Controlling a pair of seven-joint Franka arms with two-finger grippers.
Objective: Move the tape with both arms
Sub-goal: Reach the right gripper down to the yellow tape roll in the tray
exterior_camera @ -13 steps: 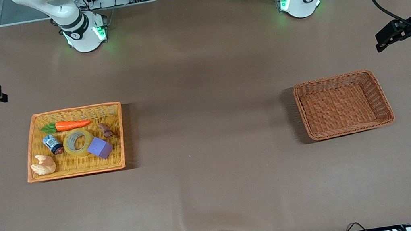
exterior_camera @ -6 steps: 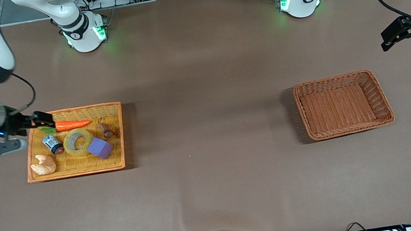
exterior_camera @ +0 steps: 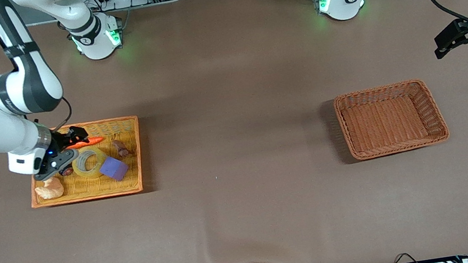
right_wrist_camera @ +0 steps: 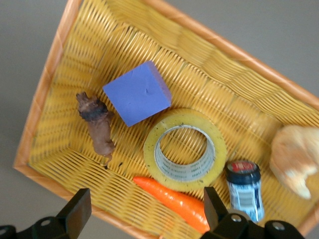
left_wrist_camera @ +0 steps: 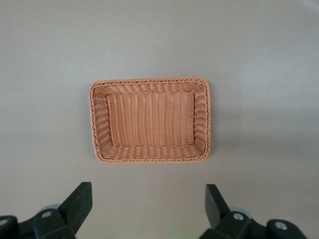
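Evidently poised for the pick: right gripper (exterior_camera: 77, 137) spread wide over the yellow tray (exterior_camera: 135, 152) near the table's right-arm end, tape (exterior_camera: 89, 163) lying flat inside beside the purple block (exterior_camera: 114, 168); left gripper (exterior_camera: 447, 40) likewise spread, waiting above the empty brown basket (exterior_camera: 436, 112).

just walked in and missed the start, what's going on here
The right gripper hangs open over the yellow tray, above the carrot and close to the tape, which lies flat, not yet grasped. The left gripper waits open in the air near the empty brown basket.
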